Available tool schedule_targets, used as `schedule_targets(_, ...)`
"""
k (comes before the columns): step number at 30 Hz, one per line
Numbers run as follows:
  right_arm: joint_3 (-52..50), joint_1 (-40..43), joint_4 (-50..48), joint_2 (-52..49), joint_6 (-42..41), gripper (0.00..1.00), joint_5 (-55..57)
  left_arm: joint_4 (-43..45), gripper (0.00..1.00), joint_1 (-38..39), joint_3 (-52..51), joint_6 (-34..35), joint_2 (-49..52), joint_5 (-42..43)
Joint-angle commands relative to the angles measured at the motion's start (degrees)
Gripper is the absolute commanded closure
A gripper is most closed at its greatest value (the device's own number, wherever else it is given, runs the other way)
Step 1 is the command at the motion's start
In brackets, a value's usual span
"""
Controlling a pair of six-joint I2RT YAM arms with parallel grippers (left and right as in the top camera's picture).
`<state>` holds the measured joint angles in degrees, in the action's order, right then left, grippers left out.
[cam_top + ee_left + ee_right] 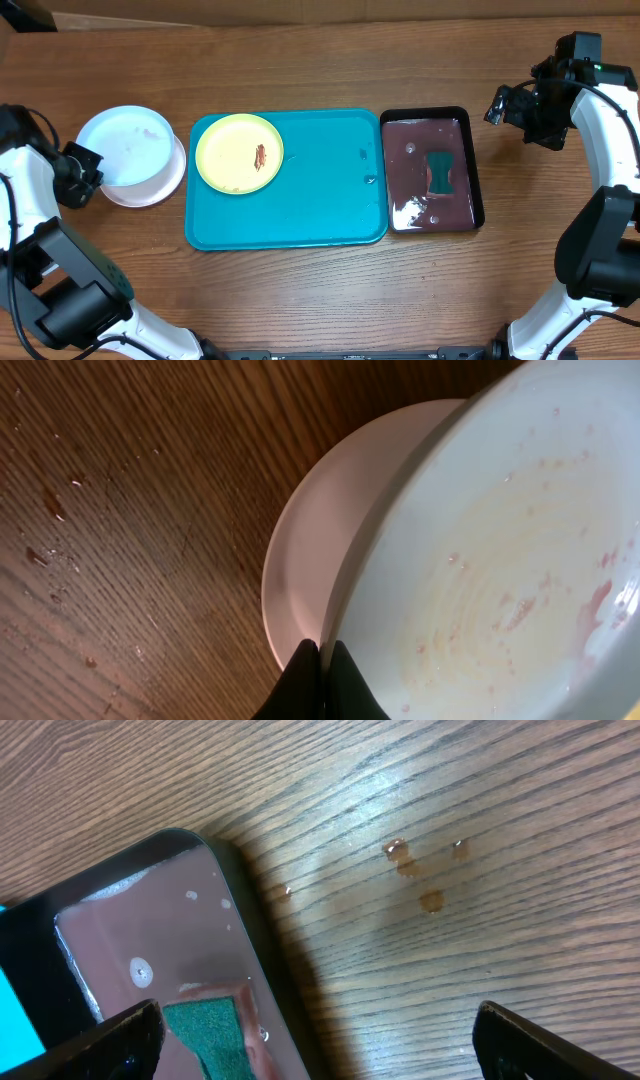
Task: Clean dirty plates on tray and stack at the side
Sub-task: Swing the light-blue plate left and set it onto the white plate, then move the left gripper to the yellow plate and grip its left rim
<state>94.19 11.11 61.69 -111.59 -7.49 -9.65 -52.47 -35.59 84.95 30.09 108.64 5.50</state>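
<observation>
Plates first: the yellow-green plate (pixel 238 152) sits alone in the left end of the turquoise tray (pixel 320 190), a reddish-brown smear (pixel 260 157) showing right of its middle. The other two are off the tray, one on the wooden table (pixel 300 290) just to its left, the other held above it. The light blue plate (pixel 120 140) is held in the air above the white plate (pixel 168 183), shifted up and to the left so a crescent of white peeks out along the lower right. Over at the upper plate's left edge, the left claw (pixel 90 163) is pinched tight together, and the wrist view shows the rim of the light blue plate running straight into the closed fingers (pixel 340 685); it looks clamped on that rim. Faint pinkish streaks mark the inside of that plate. On the far side, the right claw (pixel 497 106) hangs above the table beyond the top right corner of the black tray (pixel 478 170), fingers spread wide apart with nothing between them. The black tray holds dark liquid and a green sponge (pixel 441 172). A few brownish droplets (pixel 410 870) dot the wood beside it.
</observation>
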Motion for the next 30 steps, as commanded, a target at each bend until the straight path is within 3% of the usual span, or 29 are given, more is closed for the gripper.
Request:
schedule_targets(1, 0.52, 0.11, -0.11, 0.90, -0.17, 0.00, 0.20, 1.99, 0.96, 0.48, -2.47, 0.83, -2.03, -1.49)
schedule_targets(6, 0.52, 0.11, -0.11, 0.90, -0.17, 0.00, 0.20, 4.81, 0.95, 0.55, -4.81, 0.79, -2.03, -1.44)
schedule_targets(7, 0.52, 0.11, -0.11, 0.90, -0.17, 0.00, 0.20, 5.07, 0.91, 0.55, -5.14, 0.79, -2.03, -1.44)
schedule_targets(9, 0.52, 0.11, -0.11, 0.90, -0.17, 0.00, 0.20, 5.25, 0.69, 0.52, -5.22, 0.02, -2.03, -0.37)
schedule_targets(10, 0.52, 0.11, -0.11, 0.90, -0.17, 0.00, 0.20, 5.90, 0.51, 0.52, -5.14, -2.67, -2.05, 2.60)
schedule_targets(12, 0.52, 0.11, -0.11, 0.90, -0.17, 0.00, 0.20, 5.97, 0.36, 0.52, -4.52, -6.51, -2.05, 9.03)
schedule_targets(18, 0.52, 0.11, -0.11, 0.90, -0.17, 0.00, 0.20, 1.40, 0.40, 1.11, -3.04, -10.14, -3.96, 22.45)
schedule_targets(24, 0.52, 0.11, -0.11, 0.90, -0.17, 0.00, 0.20, -2.97, 0.52, 6.64, -3.04, -14.56, -6.56, 21.66)
schedule_targets(30, 0.52, 0.11, -0.11, 0.90, -0.17, 0.00, 0.20, -3.28, 0.62, 16.04, -3.23, -14.71, -5.88, 13.55)
